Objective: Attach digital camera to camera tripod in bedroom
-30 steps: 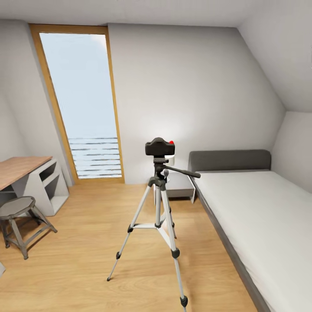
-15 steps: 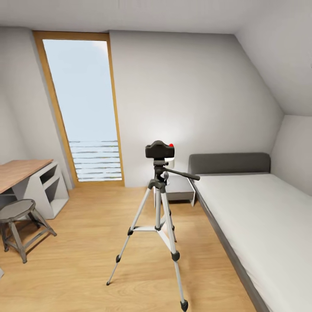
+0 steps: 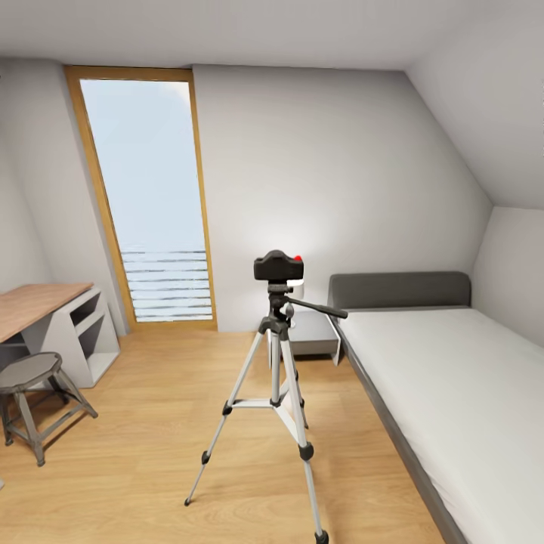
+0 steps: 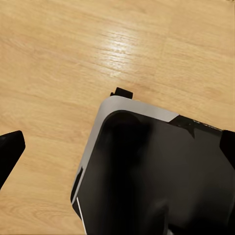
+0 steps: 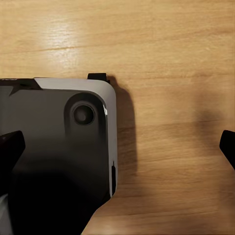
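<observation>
Already digital camera (image 3: 279,267) atop camera tripod (image 3: 276,378) beside bed (image 3: 446,378).

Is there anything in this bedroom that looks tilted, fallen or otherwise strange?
Nothing stands out. The digital camera sits level on the camera tripod, whose three legs are spread on the wood floor. The stool stands upright by the desk.

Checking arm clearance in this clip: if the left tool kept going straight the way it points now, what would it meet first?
Most likely the robot's own dark base, which lies under the open left tool; the wood floor lies beyond it. Depth is unclear.
</observation>
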